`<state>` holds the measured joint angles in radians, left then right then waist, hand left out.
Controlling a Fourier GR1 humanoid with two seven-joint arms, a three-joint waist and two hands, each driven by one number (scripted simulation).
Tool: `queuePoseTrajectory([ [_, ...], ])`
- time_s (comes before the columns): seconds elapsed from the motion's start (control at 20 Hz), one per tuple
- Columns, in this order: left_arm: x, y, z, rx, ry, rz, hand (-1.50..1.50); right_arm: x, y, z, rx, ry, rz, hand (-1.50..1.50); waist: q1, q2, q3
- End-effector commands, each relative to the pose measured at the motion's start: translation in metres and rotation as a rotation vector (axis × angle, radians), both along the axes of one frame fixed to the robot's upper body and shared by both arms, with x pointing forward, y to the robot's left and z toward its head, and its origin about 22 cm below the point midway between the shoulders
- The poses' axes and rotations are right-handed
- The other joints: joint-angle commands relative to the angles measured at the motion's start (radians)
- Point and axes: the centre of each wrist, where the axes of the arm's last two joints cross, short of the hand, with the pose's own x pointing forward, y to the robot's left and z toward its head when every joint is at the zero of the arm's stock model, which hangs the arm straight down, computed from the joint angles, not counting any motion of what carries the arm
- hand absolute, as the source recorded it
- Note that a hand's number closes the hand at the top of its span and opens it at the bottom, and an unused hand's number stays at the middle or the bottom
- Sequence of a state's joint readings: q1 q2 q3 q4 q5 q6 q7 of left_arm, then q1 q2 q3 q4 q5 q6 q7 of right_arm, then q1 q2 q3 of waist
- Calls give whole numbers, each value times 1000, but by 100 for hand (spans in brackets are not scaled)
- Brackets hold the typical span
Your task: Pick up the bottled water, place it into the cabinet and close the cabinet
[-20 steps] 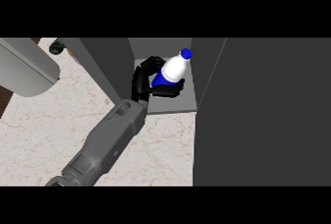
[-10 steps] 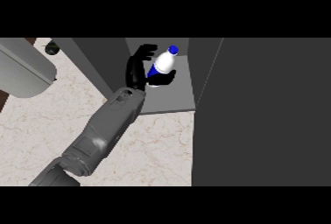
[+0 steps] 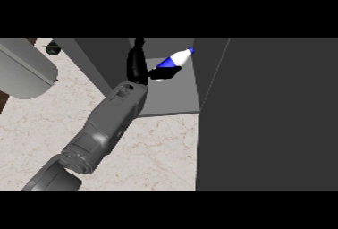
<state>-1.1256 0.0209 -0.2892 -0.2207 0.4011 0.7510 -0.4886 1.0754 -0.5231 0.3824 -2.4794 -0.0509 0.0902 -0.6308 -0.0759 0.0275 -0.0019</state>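
One hand (image 3: 138, 67), bottle (image 3: 170, 64) inside cabinet (image 3: 173, 96), upper centre of frame.
Fingers open beside bottle's lower body; it tilts w/ cap toward upper right, over the shelf. Prob. light, stiff, smooth plastic, could slip; mid-body hold looks best. Door (image 3: 271, 112) at right not shut.

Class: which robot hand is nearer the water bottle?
Left. The left robot hand is open beside the water bottle inside the cabinet; the right robot hand is out of view.

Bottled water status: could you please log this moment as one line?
left hand: open beside bottled water | bottle: tilted, inside cabinet | door: open
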Motion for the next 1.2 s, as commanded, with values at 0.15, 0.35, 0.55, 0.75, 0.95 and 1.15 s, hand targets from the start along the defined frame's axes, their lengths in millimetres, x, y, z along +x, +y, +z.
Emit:
queuePoseTrajectory([
  [0.15, 1, -18, 27, -303, -186, -213, 150, 0, 3, 19, 56, 2, 35, -150, 6, -7, -2],
  [0.35, 0, -13, 19, -369, -185, -286, 150, 2, 2, 10, 59, -5, 22, -150, 21, -13, 1],
  [0.55, -10, -20, 13, -377, -181, -314, 150, 8, 9, 26, 53, -13, 41, -150, 12, -16, 1],
  [0.75, -21, -23, 4, -440, -148, -380, 150, 6, 11, 29, 44, -22, 32, -150, 38, -26, 1],
  [0.95, -41, -31, -3, -570, -86, -551, 150, 2, 14, 32, 46, 4, 34, -150, 42, -33, 0],
  [1.15, -83, -35, -36, -637, -28, -636, -150, -4, 14, 28, 43, 9, 4, -150, 55, -44, 1],
])
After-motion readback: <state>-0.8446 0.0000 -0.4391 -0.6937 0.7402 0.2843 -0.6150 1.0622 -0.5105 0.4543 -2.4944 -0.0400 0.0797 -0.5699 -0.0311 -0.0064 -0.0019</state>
